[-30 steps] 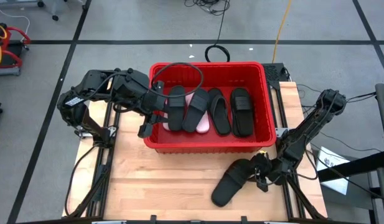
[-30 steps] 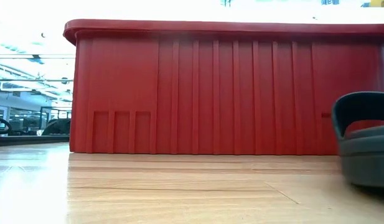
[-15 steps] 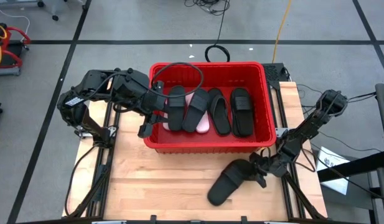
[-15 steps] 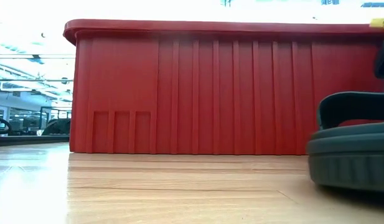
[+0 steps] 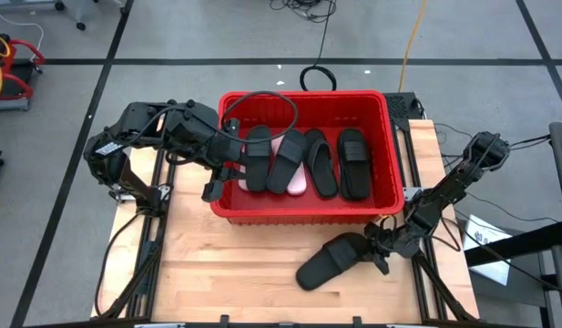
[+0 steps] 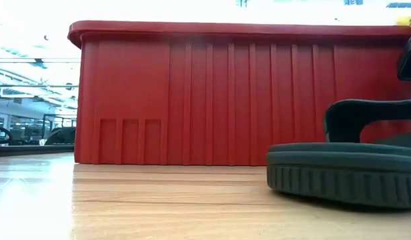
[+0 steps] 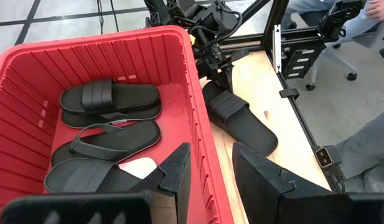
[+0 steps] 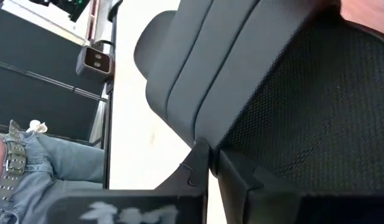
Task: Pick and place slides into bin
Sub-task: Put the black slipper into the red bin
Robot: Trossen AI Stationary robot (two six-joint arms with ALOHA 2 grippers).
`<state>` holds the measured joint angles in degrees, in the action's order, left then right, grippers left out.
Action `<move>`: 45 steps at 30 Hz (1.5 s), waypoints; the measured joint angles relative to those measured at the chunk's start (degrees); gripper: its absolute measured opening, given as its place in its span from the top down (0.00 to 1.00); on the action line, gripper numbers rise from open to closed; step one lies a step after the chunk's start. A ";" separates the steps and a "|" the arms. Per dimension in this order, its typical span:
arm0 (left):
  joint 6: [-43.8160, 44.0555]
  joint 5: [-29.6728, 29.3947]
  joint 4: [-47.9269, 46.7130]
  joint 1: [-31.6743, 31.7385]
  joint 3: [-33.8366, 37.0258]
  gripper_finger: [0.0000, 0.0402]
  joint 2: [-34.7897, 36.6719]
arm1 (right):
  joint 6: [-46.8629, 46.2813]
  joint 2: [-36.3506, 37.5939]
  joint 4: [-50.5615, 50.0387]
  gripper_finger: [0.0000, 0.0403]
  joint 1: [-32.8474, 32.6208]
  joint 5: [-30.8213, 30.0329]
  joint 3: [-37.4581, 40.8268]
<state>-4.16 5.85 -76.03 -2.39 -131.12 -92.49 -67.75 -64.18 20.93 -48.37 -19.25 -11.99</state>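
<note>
Black slide (image 5: 331,261) on the counter (image 5: 226,264) clamped by right gripper (image 5: 379,248), left gripper (image 5: 228,164) held apart over the bin (image 5: 303,211) rim

One red bin (image 5: 303,212), four black slides (image 5: 353,162) and two pink slides (image 5: 297,183) inside, one black slide on worktop (image 5: 331,261), two grippers (image 5: 228,162).

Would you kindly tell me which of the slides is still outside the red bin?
The black slide lying on the wooden table in front of the bin, gripped by the right hand. All the others, black and pink, lie inside the bin beside the left hand.
</note>
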 joint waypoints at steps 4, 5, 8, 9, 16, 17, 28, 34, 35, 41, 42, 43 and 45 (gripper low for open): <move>-0.01 0.00 -0.01 -0.01 0.00 0.71 0.00 | 0.99 0.00 1.32 0.99 0.01 0.35 0.00; -0.02 0.00 0.00 0.00 0.01 0.71 0.00 | 0.97 0.00 1.76 0.99 0.01 1.11 0.00; 0.00 0.00 0.00 0.00 0.01 0.71 -0.02 | 0.42 0.00 3.61 0.99 0.02 2.91 -0.04; -0.02 0.00 0.00 0.00 0.01 0.71 0.00 | -0.01 0.00 3.79 0.99 0.00 3.00 -0.21; -0.02 0.00 -0.01 -0.01 0.01 0.71 0.00 | 1.37 -0.04 3.29 1.00 -0.13 8.05 -4.78; -0.02 0.00 -0.02 0.00 0.01 0.71 0.00 | 2.00 -0.04 3.20 1.00 -0.12 8.36 -5.54; -0.02 0.00 -0.02 0.00 0.01 0.71 0.00 | 5.96 -0.02 -1.92 1.00 -0.10 9.14 -15.38; -0.04 0.00 -0.02 0.00 0.01 0.71 0.00 | 8.93 -0.04 -7.35 1.00 -0.10 9.32 -22.14; -0.04 0.00 -0.03 0.00 0.01 0.71 -0.01 | 9.27 -0.02 -8.23 1.00 -0.12 9.32 -23.43; -0.46 0.00 -0.06 -0.01 0.01 0.71 0.00 | 14.55 0.00 -13.66 1.00 -0.09 9.01 -31.29; -0.48 0.00 -0.07 0.00 0.01 0.71 0.00 | 16.01 0.08 -14.36 1.00 -0.05 8.91 -32.74; -0.48 0.00 -0.07 -0.01 0.01 0.71 -0.01 | 17.51 0.21 -15.16 1.00 0.02 8.73 -34.22; -0.48 0.01 -0.08 0.00 0.01 0.71 -0.02 | 20.60 0.54 -17.33 1.00 0.32 7.52 -37.12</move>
<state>-4.65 5.86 -76.11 -2.40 -131.11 -92.50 -47.15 -63.64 3.60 -48.05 -11.73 -49.11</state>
